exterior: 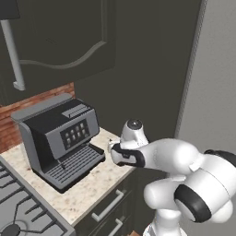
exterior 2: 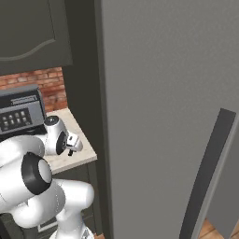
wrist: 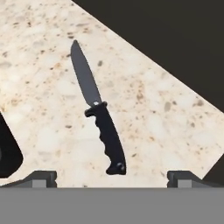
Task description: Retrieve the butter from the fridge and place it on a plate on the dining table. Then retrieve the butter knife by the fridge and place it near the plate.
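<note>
The butter knife (wrist: 98,118) lies flat on the beige speckled counter (wrist: 43,65); its black handle is toward my hand and its dark blade points away. My gripper (wrist: 111,177) hovers above the handle end, open wide with nothing between its fingertips (wrist: 41,177). In the base views the gripper (exterior 2: 71,148) points down at the counter (exterior: 92,184), close to the tall light-grey fridge (exterior 2: 163,93), whose side (exterior: 212,92) rises just to the right. The butter, the plate and the dining table are out of view.
A grey coffee machine (exterior: 62,138) stands on the counter left of the hand; its dark base (wrist: 6,151) shows in the hand view. A stove (exterior: 18,207) lies further left. The counter's edge runs just right of the knife. The fridge carries a long dark handle (exterior 2: 205,177).
</note>
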{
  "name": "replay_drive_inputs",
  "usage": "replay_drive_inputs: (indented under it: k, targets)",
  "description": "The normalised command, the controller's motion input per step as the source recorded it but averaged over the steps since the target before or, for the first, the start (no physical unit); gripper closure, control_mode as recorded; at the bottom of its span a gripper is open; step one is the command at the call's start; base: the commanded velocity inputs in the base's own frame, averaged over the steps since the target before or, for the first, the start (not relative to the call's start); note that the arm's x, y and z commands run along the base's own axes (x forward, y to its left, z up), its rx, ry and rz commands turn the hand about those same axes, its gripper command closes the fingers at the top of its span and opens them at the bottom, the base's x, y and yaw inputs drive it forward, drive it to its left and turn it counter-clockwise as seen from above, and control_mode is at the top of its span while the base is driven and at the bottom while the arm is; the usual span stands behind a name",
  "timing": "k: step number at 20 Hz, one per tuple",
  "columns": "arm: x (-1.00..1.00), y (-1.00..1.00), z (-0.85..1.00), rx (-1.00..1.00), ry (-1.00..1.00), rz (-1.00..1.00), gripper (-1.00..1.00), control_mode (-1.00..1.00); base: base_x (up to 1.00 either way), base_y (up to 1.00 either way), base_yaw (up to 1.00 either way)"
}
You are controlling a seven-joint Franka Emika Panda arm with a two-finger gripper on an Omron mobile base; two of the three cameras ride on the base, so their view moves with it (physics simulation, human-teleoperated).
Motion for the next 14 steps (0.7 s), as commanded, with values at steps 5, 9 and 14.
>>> replay_drive_inputs:
  k: [5,9,14]
  targets:
    - [0.15,0.0,-0.32,0.02,0.03,0.0,-1.0,-1.0,0.0,0.0,0.0]
    - [0.19,0.0,-0.43,0.0,0.02,0.0,-1.0,-1.0,0.0,0.0,0.0]
    - [0.22,0.0,-0.38,0.0,0.0,0.0,-1.0,-1.0,0.0,0.0,0.0]
